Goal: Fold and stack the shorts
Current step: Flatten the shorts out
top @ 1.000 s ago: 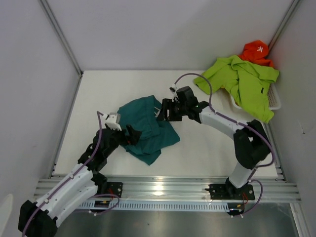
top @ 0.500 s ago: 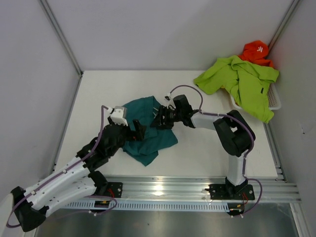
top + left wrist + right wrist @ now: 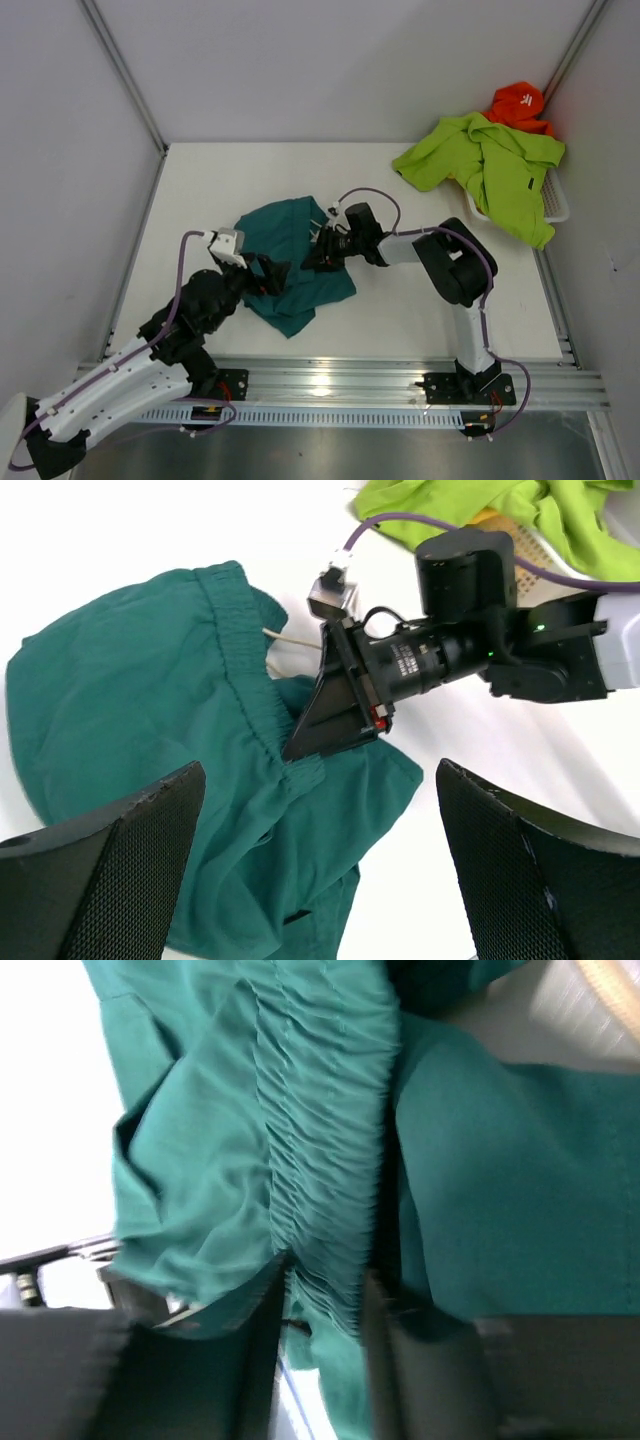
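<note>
The teal shorts point(image 3: 285, 235) lie crumpled on the white table, left of centre, with the gathered waistband point(image 3: 240, 670) running across them. My right gripper point(image 3: 315, 255) reaches in from the right and is shut on that waistband point(image 3: 325, 1210). The gathered fabric fills the gap between its fingers point(image 3: 250, 1310). My left gripper point(image 3: 265, 272) hovers open over the near part of the teal shorts point(image 3: 250, 880), and its wide fingers point(image 3: 130, 830) hold nothing. The lime green shorts point(image 3: 490, 170) hang over the basket at the back right.
A white plastic basket point(image 3: 557, 205) stands at the back right corner under the green fabric, with an orange garment point(image 3: 518, 103) behind it. Grey walls close in the table on three sides. A white drawstring point(image 3: 285, 638) pokes out by the waistband.
My right gripper has slid left and down onto the teal waistband, and its jaws have narrowed onto the fabric. The left arm has drawn slightly back and stayed open.
</note>
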`<state>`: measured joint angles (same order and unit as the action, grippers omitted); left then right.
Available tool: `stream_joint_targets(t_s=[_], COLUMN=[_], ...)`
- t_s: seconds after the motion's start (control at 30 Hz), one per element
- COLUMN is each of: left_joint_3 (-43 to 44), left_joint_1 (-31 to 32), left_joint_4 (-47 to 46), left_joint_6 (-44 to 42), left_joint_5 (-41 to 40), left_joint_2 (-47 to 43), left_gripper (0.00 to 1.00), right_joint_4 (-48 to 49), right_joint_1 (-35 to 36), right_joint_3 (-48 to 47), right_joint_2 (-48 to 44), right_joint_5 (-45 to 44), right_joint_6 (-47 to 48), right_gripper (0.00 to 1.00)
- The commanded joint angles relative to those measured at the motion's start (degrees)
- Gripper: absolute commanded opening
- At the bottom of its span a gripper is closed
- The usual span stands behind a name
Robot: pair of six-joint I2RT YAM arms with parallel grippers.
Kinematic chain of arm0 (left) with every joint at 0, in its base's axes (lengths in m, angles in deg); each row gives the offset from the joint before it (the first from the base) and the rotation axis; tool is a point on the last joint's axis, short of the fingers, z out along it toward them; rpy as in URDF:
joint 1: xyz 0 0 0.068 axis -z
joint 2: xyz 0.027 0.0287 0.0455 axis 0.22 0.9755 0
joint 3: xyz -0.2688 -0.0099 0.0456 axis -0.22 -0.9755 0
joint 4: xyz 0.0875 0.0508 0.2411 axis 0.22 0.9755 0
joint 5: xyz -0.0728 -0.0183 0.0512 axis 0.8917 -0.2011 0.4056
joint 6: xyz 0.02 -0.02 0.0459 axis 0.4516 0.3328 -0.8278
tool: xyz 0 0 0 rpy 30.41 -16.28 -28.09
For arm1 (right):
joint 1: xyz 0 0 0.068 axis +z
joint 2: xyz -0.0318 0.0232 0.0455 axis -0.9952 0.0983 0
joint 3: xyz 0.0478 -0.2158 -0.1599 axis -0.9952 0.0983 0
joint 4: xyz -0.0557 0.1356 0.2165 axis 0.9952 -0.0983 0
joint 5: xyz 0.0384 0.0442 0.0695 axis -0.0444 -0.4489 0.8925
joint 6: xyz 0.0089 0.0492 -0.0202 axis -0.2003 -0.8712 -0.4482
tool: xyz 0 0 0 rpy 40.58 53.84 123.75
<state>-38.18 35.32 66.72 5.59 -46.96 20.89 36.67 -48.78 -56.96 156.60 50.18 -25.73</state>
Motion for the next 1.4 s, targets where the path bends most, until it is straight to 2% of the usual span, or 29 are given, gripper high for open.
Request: stream_joint_targets(t_s=[0.0,0.03,0.07,0.1,0.2,0.3,0.33,0.43,0.53,0.63,0.77,0.93,1.03,1.07,1.13,1.17,1.2,1.23,1.3,1.37], left_joint_3=[-2.2,-3.5,-3.8,-4.3,-7.3,-9.4,-9.4,-9.9,-10.8,-11.2,-11.4,-11.0,-12.1,-12.2,-12.8,-13.0,-13.0,-13.0,-12.6,-12.6], left_joint_1=[1.7,2.2,3.4,4.2,9.0,15.1,16.1,17.1,18.6,19.3,19.3,19.3,19.1,18.8,17.7,17.3,16.8,16.1,16.0,16.0], left_joint_4=[-4.4,-6.3,-7.0,-8.0,-15.0,-20.4,-21.8,-25.3,-27.6,-30.2,-35.3,-39.4,-41.8,-41.9,-42.7,-42.8,-42.8,-42.2,-41.5,-41.6], left_joint_6=[-3.8,-4.5,-5.9,-7.0,-13.7,-21.7,-23.9,-26.7,-28.3,-31.0,-34.6,-36.1,-37.2,-37.2,-36.0,-35.7,-35.3,-34.4,-33.9,-33.3], left_joint_5=[0.9,0.9,0.6,-0.5,-1.8,-6.2,-8.3,-6.2,-8.5,-14.3,-20.0,-21.6,-19.2,-18.3,-17.4,-16.7,-15.8,-13.4,-10.7,-8.3], left_joint_2=[-0.2,0.4,1.0,2.6,4.7,7.0,8.0,9.2,11.1,12.9,16.2,20.2,20.1,20.1,20.6,20.6,20.7,20.8,20.7,20.5], left_gripper=[0.99,0.99,0.99,0.99,0.99,0.99,0.99,0.99,0.99,0.99,0.93,0.88,0.72,0.57,0.38,0.20,0.12,0.00,0.00,0.00], right_joint_4=[7.3,8.6,8.8,8.5,2.2,-10.6,-12.9,-19.9,-23.3,-26.7,-27.4,-28.4,-28.6,-28.5,-28.4,-28.4,-28.8,-28.7,-28.1,-27.1], right_joint_1=[-0.1,-0.3,-0.6,-1.2,-1.7,-1.4,-0.8,-0.1,0.1,0.9,2.7,4.7,4.6,4.5,4.5,4.6,4.6,4.6,4.4,3.7], right_joint_3=[0.4,0.4,0.3,0.3,-0.5,-3.4,-4.2,-6.4,-7.1,-8.5,-8.1,-6.0,-4.0,-3.5,-3.1,-3.1,-3.2,-3.0,-2.4,-1.4], right_joint_2=[-1.1,-1.9,-2.9,-5.4,-11.8,-16.8,-18.1,-22.5,-26.4,-27.7,-28.9,-30.8,-32.8,-33.2,-34.2,-34.4,-34.5,-35.0,-35.1,-35.3], right_joint_5=[3.2,4.2,4.5,4.6,2.7,0.6,0.1,-1.7,-3.5,-3.1,-3.1,-3.9,-4.3,-4.3,-3.8,-3.6,-3.6,-3.5,-2.8,-2.0], right_joint_6=[-4.6,-5.2,-6.0,-6.3,-3.8,-0.7,1.0,2.1,1.8,2.1,1.6,2.3,2.6,2.6,2.5,2.5,2.7,2.9,2.9,2.5], right_gripper=[0.33,0.23,0.07,0.00,0.00,0.00,0.00,0.00,0.00,0.00,0.00,0.00,0.00,0.01,0.02,0.02,0.03,0.04,0.06,0.12])
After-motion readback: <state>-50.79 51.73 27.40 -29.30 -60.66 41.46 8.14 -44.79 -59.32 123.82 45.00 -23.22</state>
